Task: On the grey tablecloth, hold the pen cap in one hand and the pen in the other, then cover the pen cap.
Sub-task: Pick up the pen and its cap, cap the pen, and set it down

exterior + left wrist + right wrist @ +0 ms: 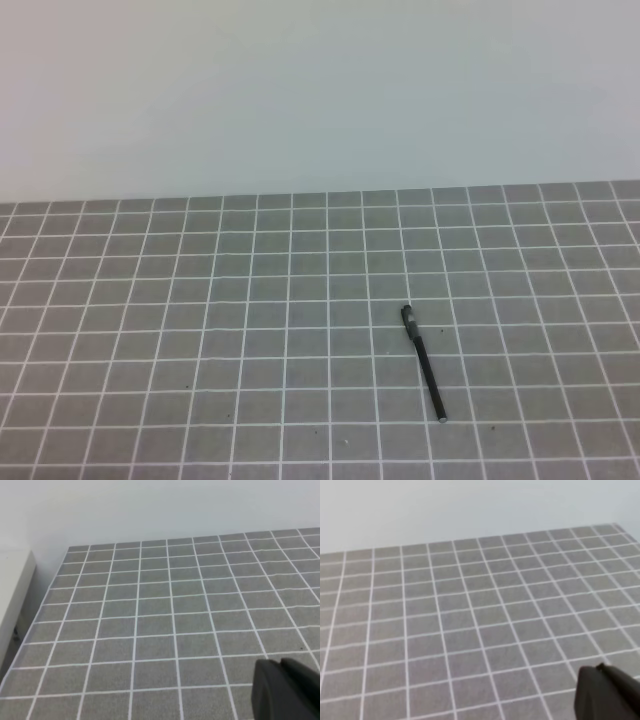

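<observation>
Only a dark corner of each hand shows: the left hand [287, 690] sits at about five o'clock in its wrist view and the right hand [607, 692] at about five o'clock in its own, and neither appears in the high view. From these slivers I cannot tell how far either is open, and nothing can be seen in their grip; both seem to hang above bare cloth. Outward from them lies the grey tablecloth [200, 330] with its white grid covering the desk, and the only object on it is the pen [427, 370], lying at about five o'clock from the middle of the high view, its length running from eleven o'clock down to five o'clock. At its eleven o'clock end sits a thicker dark piece, which I take to be the pen cap [408, 317], touching the barrel; it looks already seated. At the five o'clock end there is a small pale spot. Judging from this, the job looks done.
</observation>
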